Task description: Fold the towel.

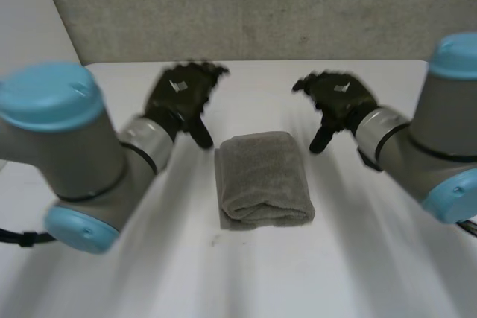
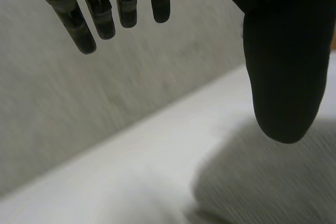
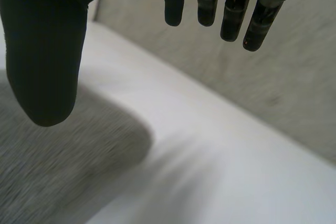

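Looking done to me: grey towel sits folded compact on the white table, left hand and right hand spread, holding nothing, so you're likely finished

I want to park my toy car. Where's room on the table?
The table is bare between the towel and its near edge, and behind the towel by the wall. Crowded beside its far corners, where the left hand and right hand hang.
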You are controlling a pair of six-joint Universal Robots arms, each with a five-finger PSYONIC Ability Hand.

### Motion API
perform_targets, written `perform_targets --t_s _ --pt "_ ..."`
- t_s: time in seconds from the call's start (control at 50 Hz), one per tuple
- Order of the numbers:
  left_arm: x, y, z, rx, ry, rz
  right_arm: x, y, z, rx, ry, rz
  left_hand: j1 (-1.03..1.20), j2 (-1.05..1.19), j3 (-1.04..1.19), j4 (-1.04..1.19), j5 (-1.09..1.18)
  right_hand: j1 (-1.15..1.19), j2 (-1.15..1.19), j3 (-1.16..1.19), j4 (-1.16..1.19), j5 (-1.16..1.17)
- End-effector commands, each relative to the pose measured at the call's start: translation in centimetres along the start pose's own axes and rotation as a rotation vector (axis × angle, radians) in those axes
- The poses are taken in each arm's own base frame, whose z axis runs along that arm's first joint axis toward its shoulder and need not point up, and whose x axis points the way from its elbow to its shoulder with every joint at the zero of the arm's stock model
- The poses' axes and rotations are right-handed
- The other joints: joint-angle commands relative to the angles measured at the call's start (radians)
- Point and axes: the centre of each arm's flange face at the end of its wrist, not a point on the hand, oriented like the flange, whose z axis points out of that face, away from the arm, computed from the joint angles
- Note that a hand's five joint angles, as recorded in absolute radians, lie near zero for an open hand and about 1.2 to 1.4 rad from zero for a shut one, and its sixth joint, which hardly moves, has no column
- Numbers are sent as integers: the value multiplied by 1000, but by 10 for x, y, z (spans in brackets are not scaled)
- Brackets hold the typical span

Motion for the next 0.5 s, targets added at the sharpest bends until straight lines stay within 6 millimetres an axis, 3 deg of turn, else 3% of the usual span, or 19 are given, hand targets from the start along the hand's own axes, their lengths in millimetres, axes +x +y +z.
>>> perform_targets --t_s 0.02,0.06,0.08,0.12,0.16,0.34,0.5 --pt "-46 -83 -25 196 -128 -3 30 -73 -40 205 193 -28 38 34 33 36 28 -37 -61 -38 -57 -59" --pt "-59 -106 -41 228 -167 -18 41 -101 -61 289 265 -33 35 31 30 33 26 -37 -61 -38 -57 -59" --pt "-59 -106 -41 228 -168 -18 41 -101 -61 289 265 -33 35 31 30 33 26 -37 -61 -38 -57 -59" --pt "-68 -124 -56 240 -204 -43 47 -125 -85 366 327 -38 30 25 25 27 20 -37 -61 -38 -57 -59" --pt "-71 -129 -63 234 -215 -57 51 -132 -93 386 359 -37 21 17 16 18 11 -37 -61 -38 -57 -59" --pt "-74 -131 -77 130 -217 -81 53 -134 -107 319 390 -21 -17 -22 -22 -20 -27 -37 -61 -38 -57 -59" --pt "-73 -129 -82 115 -215 -82 51 -131 -105 299 380 -19 -17 -22 -22 -20 -27 -37 -61 -38 -57 -59"
